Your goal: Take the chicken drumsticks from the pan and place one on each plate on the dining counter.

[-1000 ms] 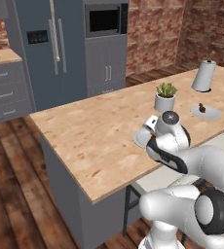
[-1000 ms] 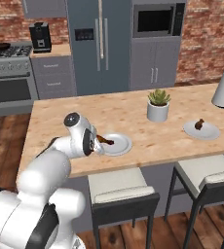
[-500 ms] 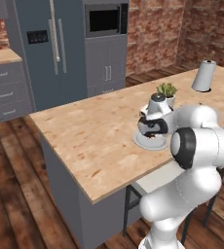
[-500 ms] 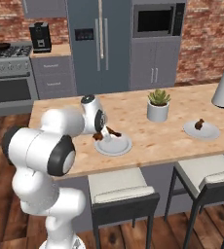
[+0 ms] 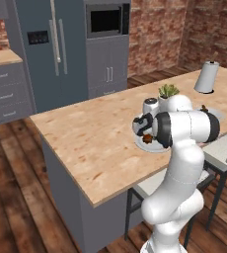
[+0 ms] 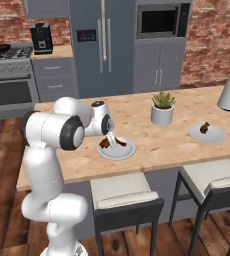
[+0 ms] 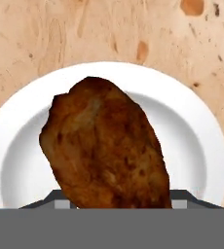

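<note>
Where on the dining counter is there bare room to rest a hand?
The dining counter is bare left of the near plate, and between the potted plant and the far plate. It's crowded at the near plate.

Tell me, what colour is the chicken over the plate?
Glossy reddish-brown, with darker patches. The chicken drumstick shows best in the hand view, above the white plate.

Drumstick (image 7: pixel 104 146) hides gripper (image 7: pixel 115 202) fingertips, plate (image 7: pixel 192 126) cut off

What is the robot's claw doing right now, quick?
Gripper: closed on a chicken drumstick, holding it just over the near plate.
</note>
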Available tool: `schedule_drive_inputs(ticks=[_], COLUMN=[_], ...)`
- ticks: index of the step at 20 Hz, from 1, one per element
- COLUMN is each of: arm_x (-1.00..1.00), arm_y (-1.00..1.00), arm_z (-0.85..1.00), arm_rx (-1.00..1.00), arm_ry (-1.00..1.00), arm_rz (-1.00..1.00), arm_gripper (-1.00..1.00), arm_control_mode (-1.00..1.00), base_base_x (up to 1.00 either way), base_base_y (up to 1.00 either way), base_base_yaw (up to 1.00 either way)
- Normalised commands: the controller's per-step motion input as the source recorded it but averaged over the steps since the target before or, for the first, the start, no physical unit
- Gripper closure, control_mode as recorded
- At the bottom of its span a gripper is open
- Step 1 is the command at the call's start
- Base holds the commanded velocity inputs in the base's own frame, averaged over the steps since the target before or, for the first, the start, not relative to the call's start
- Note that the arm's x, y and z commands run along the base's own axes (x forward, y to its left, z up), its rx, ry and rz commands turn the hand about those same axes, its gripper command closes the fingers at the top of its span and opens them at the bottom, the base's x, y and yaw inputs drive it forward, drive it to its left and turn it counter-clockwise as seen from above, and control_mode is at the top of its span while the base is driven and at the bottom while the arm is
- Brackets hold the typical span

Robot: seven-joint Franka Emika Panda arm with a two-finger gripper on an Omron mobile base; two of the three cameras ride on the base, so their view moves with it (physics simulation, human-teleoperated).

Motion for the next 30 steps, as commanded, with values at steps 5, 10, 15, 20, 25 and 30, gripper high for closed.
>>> schedule_drive_inputs(ticks=[5, 10, 15, 20, 25, 30], arm_x=[0.00, -0.04, 0.00, 0.00, 0.00, 0.00], arm_y=[-0.29, -0.25, 0.00, -0.05, -0.11, -0.18], arm_z=[-0.78, -0.24, 0.08, 0.43, 0.79, 1.00], arm_rx=[0.00, 0.02, 0.02, 0.07, 0.10, 0.06], arm_ry=[0.00, -0.07, -0.22, -0.21, -0.05, 0.07], arm_rz=[0.00, 0.00, 0.00, 0.00, 0.00, 0.04], arm_gripper=[1.00, 1.00, -1.00, -1.00, -1.00, -1.00], arm_control_mode=[-1.00, -1.00, -1.00, -1.00, -1.00, -1.00], base_base_x=[0.00, 0.00, 0.00, 0.00, 0.00, 0.00], base_base_y=[0.00, 0.00, 0.00, 0.00, 0.00, 0.00], base_base_yaw=[0.00, 0.00, 0.00, 0.00, 0.00, 0.00])
